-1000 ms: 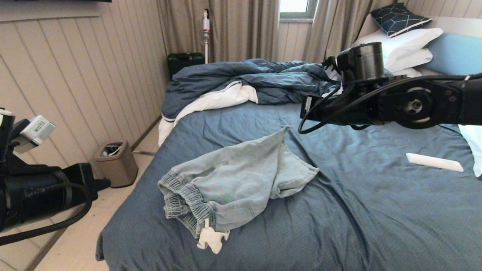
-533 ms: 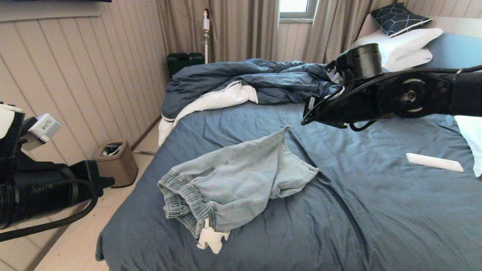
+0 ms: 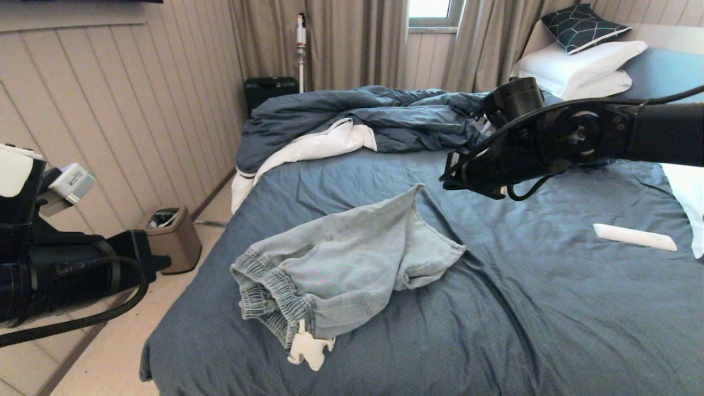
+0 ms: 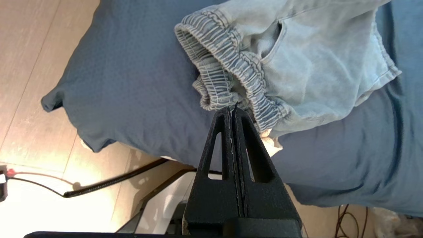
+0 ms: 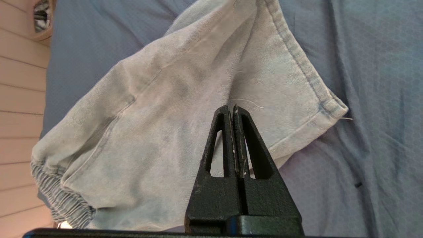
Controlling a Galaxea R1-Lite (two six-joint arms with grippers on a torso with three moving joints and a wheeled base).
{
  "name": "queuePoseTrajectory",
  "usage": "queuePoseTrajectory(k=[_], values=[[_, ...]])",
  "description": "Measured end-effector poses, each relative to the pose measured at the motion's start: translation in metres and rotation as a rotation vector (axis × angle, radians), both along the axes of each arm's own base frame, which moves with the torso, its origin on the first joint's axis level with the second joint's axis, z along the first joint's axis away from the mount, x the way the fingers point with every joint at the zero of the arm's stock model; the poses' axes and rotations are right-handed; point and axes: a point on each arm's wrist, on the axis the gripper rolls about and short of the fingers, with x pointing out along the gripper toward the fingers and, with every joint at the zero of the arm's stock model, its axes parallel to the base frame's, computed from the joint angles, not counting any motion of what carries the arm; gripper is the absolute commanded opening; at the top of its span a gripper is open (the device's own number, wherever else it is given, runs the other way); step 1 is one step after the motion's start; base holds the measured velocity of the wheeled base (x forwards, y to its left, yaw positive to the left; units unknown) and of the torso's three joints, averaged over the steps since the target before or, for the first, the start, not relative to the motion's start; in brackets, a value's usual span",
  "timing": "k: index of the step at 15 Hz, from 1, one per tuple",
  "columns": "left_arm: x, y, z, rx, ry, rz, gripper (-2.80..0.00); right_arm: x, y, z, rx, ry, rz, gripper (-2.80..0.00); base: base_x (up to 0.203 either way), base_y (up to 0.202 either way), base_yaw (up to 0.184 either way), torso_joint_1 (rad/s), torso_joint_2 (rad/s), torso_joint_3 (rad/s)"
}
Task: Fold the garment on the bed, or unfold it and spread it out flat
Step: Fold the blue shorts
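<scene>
the garment lies crumpled on the bed, its waistband bunched. left hand and right hand hover pressed closed, empty; their tips are visible in the head view.

Pale blue denim garment on slate-blue bed; rumpled dark blue duvet.

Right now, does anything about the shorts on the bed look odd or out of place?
Yes. The shorts lie crumpled, and a white tie hangs from the waistband.
</scene>
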Motion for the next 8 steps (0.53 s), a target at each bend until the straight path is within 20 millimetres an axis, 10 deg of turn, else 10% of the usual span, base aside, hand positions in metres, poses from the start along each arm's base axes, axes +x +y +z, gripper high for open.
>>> queuePoseTrajectory(k=[8], values=[[0.006, -0.003, -0.004, 0.012, 0.026, 0.003, -2.80, 0.008, 0.004, -0.014, -0.010, 0.034, 0.005, -2.80, 0.000, 0.000, 0.000, 0.000, 0.00, 0.000]])
